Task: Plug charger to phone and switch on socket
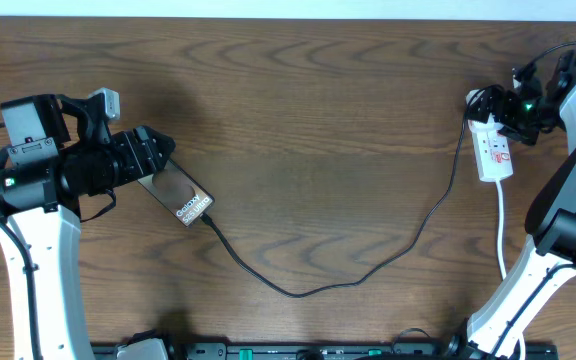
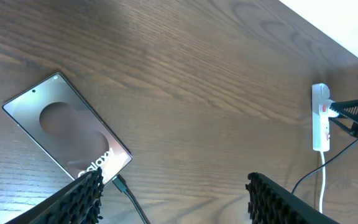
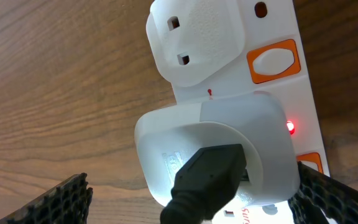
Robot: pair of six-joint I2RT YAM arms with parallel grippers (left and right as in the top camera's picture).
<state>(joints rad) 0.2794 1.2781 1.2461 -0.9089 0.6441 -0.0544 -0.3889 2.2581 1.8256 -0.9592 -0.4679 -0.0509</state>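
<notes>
While left end effector (image 2: pixel 174 190) and right end effector (image 3: pixel 194 193) gape, the phone (image 2: pixel 67 127) lies diagonally.

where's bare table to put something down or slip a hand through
The widest bare stretch of table is the centre and top, between the phone and the socket, above the charger cable's sag. Another bare patch lies below that sag, toward the front edge. Crowded: the left gripper over the phone, the right gripper at the socket.
</notes>
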